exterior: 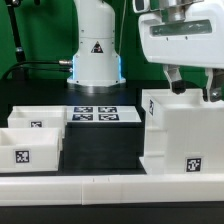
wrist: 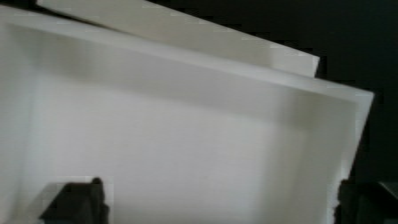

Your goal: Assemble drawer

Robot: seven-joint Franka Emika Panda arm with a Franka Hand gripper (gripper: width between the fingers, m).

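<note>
The white drawer casing (exterior: 183,132) stands on the black table at the exterior view's right, with tags on its faces. Two shallow white trays lie at the exterior view's left: one (exterior: 38,120) farther back, one (exterior: 28,148) nearer the front. My gripper (exterior: 190,88) hangs just over the casing's top edge, its two dark fingers spread apart. In the wrist view the casing's white surface (wrist: 178,130) fills the frame, and the gripper (wrist: 222,200) shows one dark fingertip (wrist: 75,200) at each side, wide apart, with nothing between them.
The marker board (exterior: 95,114) lies flat in the middle, to the right of the trays. A long low white border block (exterior: 110,187) runs along the front edge. The robot's base (exterior: 96,55) stands at the back.
</note>
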